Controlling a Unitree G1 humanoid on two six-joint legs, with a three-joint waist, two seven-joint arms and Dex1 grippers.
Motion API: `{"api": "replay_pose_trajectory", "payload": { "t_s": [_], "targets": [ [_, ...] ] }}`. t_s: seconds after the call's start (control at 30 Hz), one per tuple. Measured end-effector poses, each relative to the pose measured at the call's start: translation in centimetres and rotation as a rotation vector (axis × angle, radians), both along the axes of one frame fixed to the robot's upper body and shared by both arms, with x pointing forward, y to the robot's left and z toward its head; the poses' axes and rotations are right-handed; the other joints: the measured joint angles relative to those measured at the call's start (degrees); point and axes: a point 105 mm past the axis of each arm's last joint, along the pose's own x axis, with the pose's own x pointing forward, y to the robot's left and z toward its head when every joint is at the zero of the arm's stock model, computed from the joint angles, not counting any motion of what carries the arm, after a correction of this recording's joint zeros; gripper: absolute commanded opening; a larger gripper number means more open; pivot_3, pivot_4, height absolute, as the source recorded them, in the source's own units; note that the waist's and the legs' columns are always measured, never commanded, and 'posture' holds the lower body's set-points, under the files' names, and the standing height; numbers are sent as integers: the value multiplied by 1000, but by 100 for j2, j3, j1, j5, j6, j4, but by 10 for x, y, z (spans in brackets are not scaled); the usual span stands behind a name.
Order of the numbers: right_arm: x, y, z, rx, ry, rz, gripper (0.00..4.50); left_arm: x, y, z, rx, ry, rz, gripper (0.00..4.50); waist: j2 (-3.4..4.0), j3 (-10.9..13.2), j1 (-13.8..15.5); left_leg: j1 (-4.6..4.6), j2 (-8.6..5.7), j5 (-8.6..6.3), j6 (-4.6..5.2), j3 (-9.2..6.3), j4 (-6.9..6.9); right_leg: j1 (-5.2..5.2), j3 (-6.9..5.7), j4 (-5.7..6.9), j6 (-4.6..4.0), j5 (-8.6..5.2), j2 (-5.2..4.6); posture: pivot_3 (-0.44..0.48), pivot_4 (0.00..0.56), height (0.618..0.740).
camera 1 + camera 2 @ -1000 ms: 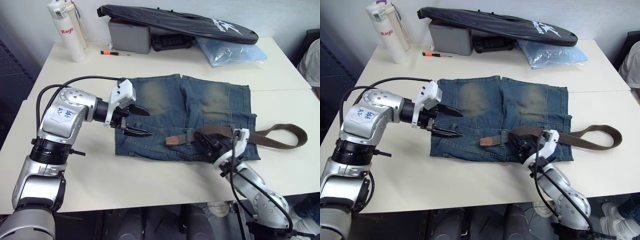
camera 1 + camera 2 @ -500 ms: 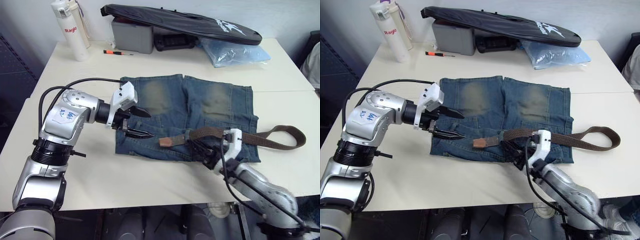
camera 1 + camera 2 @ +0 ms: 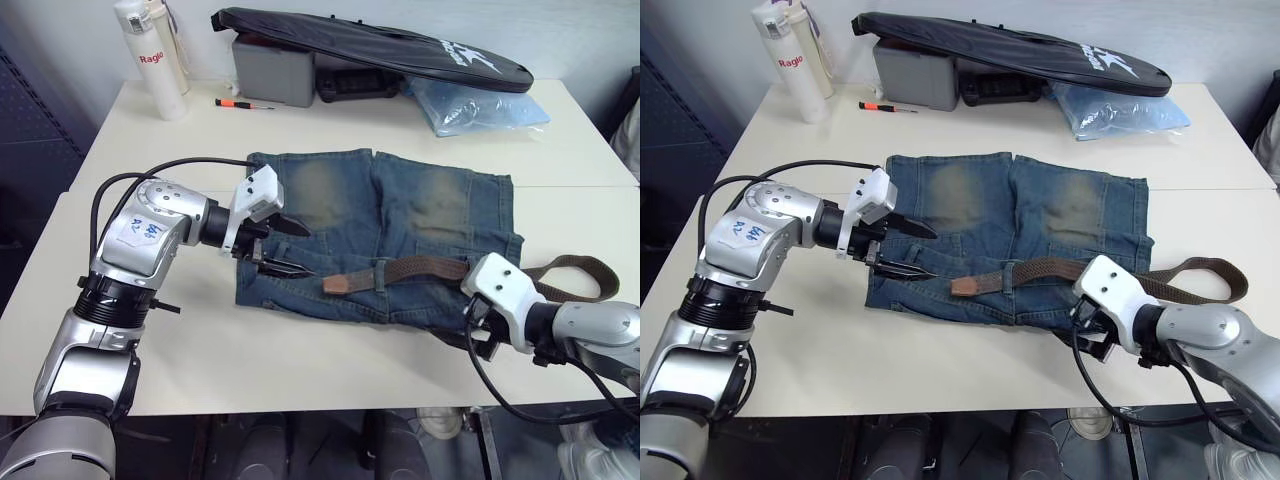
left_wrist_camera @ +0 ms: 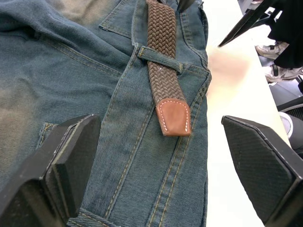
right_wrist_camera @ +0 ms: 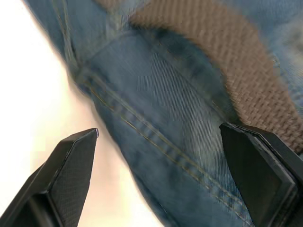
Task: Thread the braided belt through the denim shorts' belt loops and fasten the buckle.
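The right end effector [image 3: 1092, 335], fingers apart, has let go and drawn back to the near edge of the denim shorts [image 3: 400, 215], leaving the braided belt [image 3: 420, 268] through one belt loop [image 4: 158, 57], its tip beside the gaping left end effector [image 3: 283, 250].

Bare table [image 3: 300, 340] lies open along the near edge in front of the denim shorts [image 3: 400, 205], while the far edge is crowded by a white bottle [image 3: 160, 55], a grey box [image 3: 272, 78], a long black bag [image 3: 380, 50] and a plastic pouch [image 3: 480, 105].
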Motion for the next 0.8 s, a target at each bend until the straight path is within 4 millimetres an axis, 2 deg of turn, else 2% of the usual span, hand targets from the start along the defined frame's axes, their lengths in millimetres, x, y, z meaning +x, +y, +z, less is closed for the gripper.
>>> {"api": "replay_pose_trajectory", "payload": {
  "t_s": [0.07, 0.1, 0.13, 0.37, 0.4, 0.53, 0.63, 0.8],
  "targets": [
    [3, -7, -10, -21, 21, -6, 4431, 0, 0, 0, -1, -3, -2, 4500, -1, 1, -9, 0, 0, 0, 0, 1, 1, 0, 0, -1, 1, 0, 0, 0, 150, 740],
    [5, -12, -15, -25, 27, -16, 3888, 0, 0, 0, 0, -3, -1, 4500, -2, 1, -10, 0, 0, 0, 0, 1, 1, 0, 0, 0, 1, 0, 0, 0, 150, 740],
    [7, -15, -19, -36, 30, -26, 3563, 0, -1, 0, 0, -5, -1, 4500, -2, 1, -10, 0, 0, 1, -1, 1, 1, 0, 0, 1, 1, 0, 0, 0, 150, 740],
    [19, -32, -19, -130, -49, 6, 230, -4, -8, 1, -12, -5, -14, 4500, -2, 1, 16, 2, 0, 1, -2, -1, 6, 6, -2, 0, 2, 1, 0, 0, 150, 740],
    [20, -35, -19, -141, -54, 9, 24, -4, -10, 0, -18, -1, -16, 4500, -3, 2, 24, 1, 0, 1, -2, -1, 10, 6, -2, -1, 3, 2, 0, 0, 150, 740],
    [21, -49, -18, -176, -68, 13, 24, -6, -22, -3, -37, 13, -50, 4500, -3, 2, 54, 0, -1, 1, -1, -1, 15, 11, -2, -3, 5, 4, -1, 0, 150, 740],
    [24, -72, -16, -230, -85, -6, 24, -10, -37, -11, -32, 14, -100, 4500, -3, 2, 94, -1, -2, 1, -1, 0, 21, 13, -2, -5, 7, 7, -1, 0, 150, 740],
    [29, -95, -15, -276, -102, 9, 24, -12, -67, -23, 6, -82, -192, 4500, -3, 2, 126, 0, -3, 1, -1, 0, 28, 17, -2, -7, 6, 11, -1, 0, 150, 740]
  ]
}}
